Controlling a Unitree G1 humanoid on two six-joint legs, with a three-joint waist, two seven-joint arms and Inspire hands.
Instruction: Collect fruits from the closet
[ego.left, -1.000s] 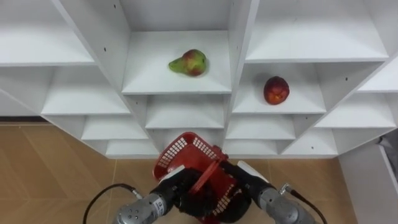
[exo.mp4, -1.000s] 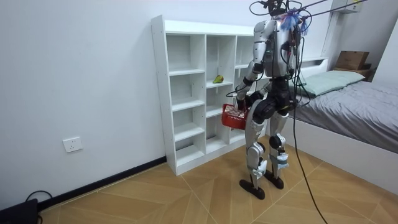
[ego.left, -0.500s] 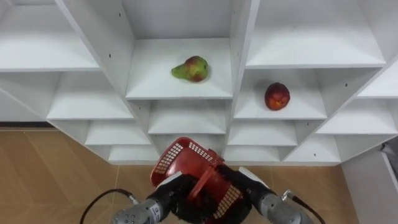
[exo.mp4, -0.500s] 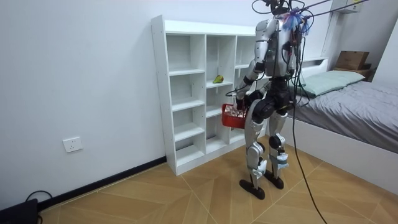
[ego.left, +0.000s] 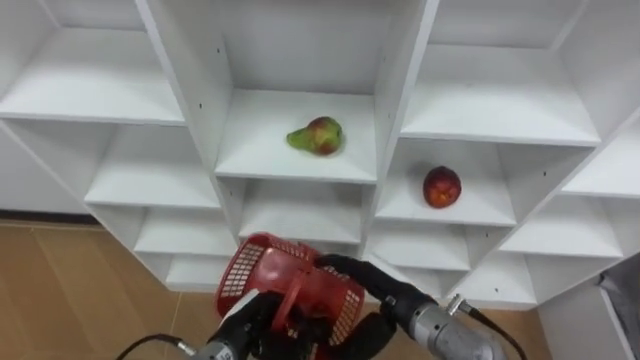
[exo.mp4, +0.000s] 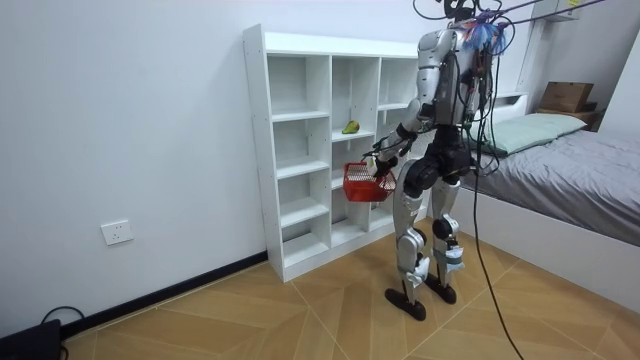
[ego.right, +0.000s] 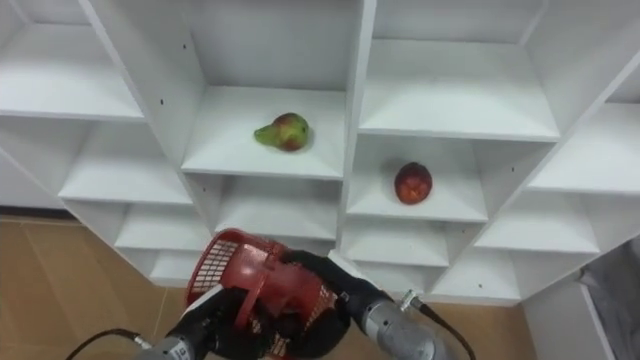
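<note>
Clamping the basket (ego.left: 250, 275), the left hand (ego.left: 248, 318) is curling round its handle (ego.left: 292, 300), the right hand (ego.left: 365, 280) open beside the rim; keep it level beneath the pear (ego.left: 316, 136), upper centre.

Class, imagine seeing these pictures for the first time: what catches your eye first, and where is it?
The red basket stands out, held low before the white shelf unit between the left hand and right hand. Then two fruits: a green-red pear in the middle column and a red fruit in the column to its right, slightly lower.
</note>
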